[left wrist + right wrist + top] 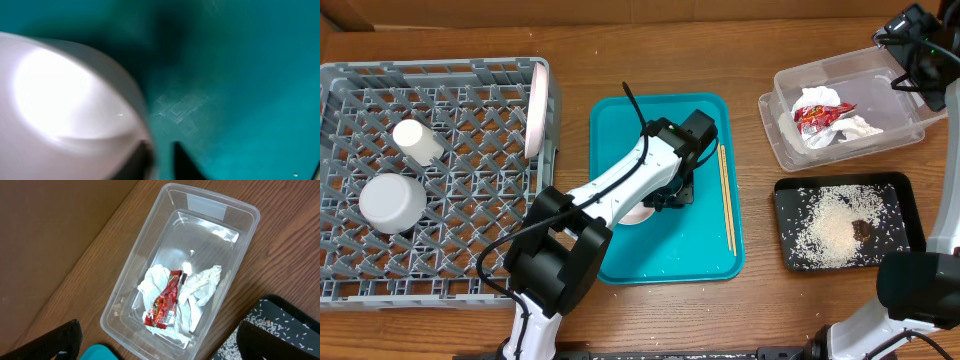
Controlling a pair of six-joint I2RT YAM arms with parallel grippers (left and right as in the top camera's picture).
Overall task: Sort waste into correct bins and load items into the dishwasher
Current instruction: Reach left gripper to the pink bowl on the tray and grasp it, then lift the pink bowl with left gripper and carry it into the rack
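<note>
Left tool (160, 162) grips the rim of a bowl (65, 100) resting on the teal tray (620, 120); chopsticks (725, 195) lie near it on the same tray. Right tool (157, 345) is spread wide above the tub (200, 235), which holds the wrapper (165, 302) and tissue (205, 282). Rice (835, 230) and a brown lump (861, 229) lie in the black tray (910, 215). The rack (470, 100) holds a plate (535, 110), cup (417, 142) and second bowl (392, 203).

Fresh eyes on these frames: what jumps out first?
The teal tray in the middle, with the left hand pinching a pink bowl by its rim. At right, a red wrapper lies on tissue in the clear tub. Next to the tub, nearer the robot, rice is strewn over the black tray.
</note>
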